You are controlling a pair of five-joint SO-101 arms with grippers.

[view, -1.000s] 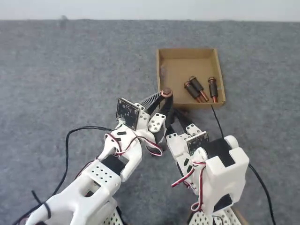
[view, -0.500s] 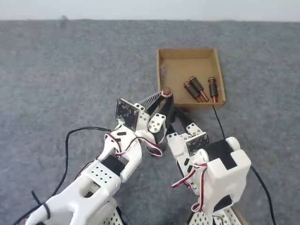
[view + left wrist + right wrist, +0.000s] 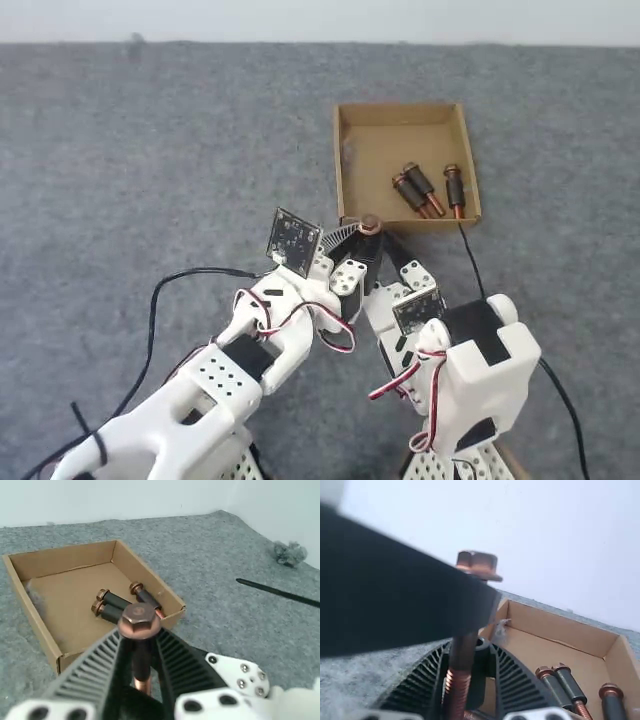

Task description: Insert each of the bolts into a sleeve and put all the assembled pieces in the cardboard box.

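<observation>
high view | bolt (image 3: 370,224) held | box (image 3: 339,160) wall beyond (3 pcs (image 3: 425,190) inside)

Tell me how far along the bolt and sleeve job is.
Done: three assembled pieces lie in the cardboard box. In hand: the left gripper clamps a fourth bolt, upright beside the box's near wall; the right gripper holds a dark sleeve, not yet on the bolt. Left: inserting that bolt into the sleeve, then putting the piece into the box.
</observation>
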